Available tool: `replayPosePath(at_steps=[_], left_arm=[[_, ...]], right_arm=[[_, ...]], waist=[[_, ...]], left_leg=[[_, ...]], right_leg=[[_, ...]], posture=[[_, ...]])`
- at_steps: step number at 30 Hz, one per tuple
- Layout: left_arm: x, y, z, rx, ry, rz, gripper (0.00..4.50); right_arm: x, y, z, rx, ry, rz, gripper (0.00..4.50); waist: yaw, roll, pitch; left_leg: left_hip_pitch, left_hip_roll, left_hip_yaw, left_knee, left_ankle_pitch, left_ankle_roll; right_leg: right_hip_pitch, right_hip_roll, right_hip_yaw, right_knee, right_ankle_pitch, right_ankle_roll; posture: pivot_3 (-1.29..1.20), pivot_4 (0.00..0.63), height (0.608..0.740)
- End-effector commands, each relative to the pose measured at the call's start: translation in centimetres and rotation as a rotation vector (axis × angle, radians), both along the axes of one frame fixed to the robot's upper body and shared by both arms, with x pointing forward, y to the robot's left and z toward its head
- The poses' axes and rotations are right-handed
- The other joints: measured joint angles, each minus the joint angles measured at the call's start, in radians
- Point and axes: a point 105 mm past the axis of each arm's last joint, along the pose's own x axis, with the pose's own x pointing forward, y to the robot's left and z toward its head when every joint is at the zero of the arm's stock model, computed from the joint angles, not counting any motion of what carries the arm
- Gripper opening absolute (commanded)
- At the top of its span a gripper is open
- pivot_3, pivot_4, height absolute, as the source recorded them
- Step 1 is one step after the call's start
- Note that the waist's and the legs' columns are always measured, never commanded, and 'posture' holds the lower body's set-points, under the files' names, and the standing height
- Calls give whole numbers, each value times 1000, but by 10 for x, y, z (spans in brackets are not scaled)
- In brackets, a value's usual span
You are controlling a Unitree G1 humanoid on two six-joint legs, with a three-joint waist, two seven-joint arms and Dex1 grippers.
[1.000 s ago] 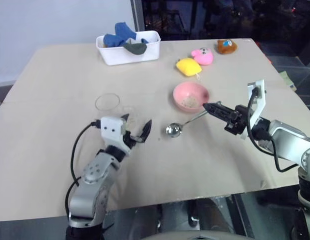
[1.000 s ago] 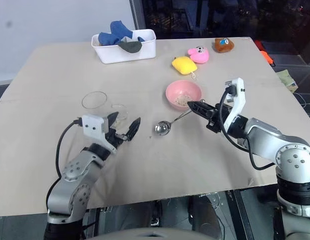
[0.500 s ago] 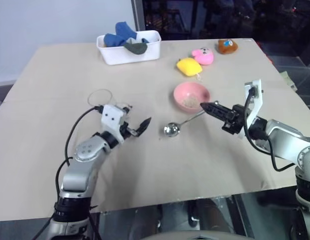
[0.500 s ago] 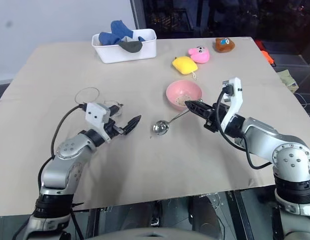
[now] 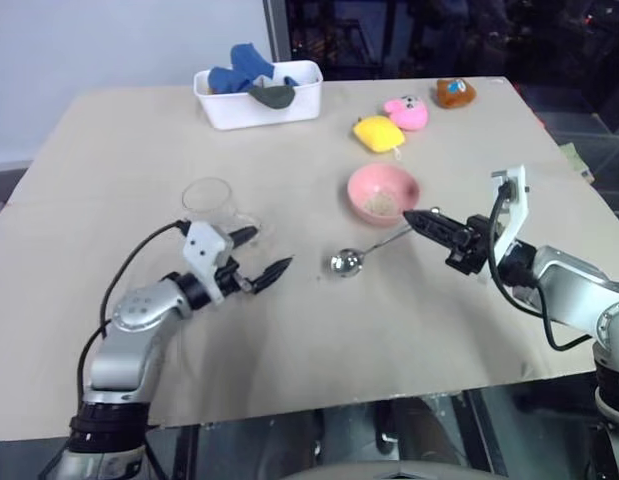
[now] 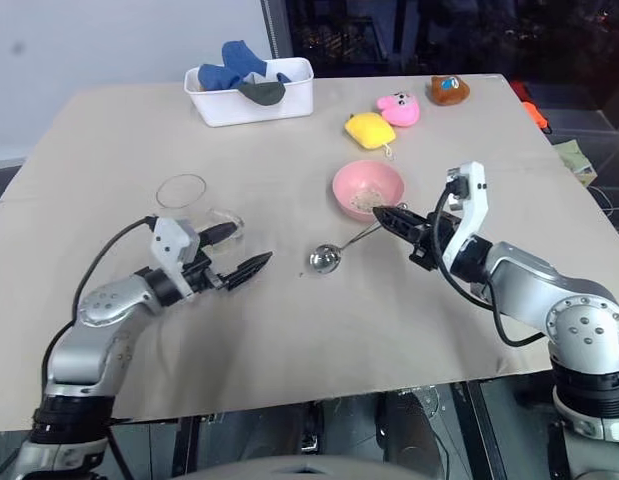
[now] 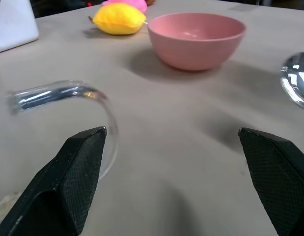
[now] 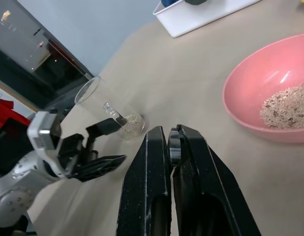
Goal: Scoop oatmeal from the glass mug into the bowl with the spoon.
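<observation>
A: Now, right gripper clamped on the spoon handle, its round end held in the air above the worktop, in front of the bowl; left gripper spread wide beside the glass mug.

B: Risk? A careless close could knock that mug over, spilling oatmeal; count: one mug, one bowl, one spoon, three plush toys.

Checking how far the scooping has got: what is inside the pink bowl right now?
The bowl holds a small heap of oatmeal on its floor; the rest of the inside is bare pink. The near wall hides a strip of the floor, so more flakes could lie there.
</observation>
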Motion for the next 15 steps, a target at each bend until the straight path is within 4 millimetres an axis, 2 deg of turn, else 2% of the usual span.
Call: replayPosePath(at_steps=[1,5,9,15], left_arm=[[-9,8,14,24,-50,-55,4481],[-14,18,20,13,-49,6,4481],[-32,6,22,-67,-41,125,4481],[-49,-1,1,-48,-92,557,4481]], right_arm=[[-4,-2,13,25,-56,2,0],[-4,-1,13,29,-58,5,0],[-2,-1,12,28,-57,8,0],[2,2,12,18,-51,42,0]], waist=[[0,0,0],[-1,0,0],[-3,0,0],[1,0,0]], left_leg=[[0,0,0,0,0,0],[0,0,0,0,0,0],[0,0,1,0,0,0],[0,-1,1,0,-1,1]], right_leg=[[0,0,0,0,0,0],[0,0,0,0,0,0],[0,-1,1,-2,2,3],[1,-1,2,-2,2,3]], posture=[[0,150,740],[0,150,740],[0,150,740],[0,150,740]])
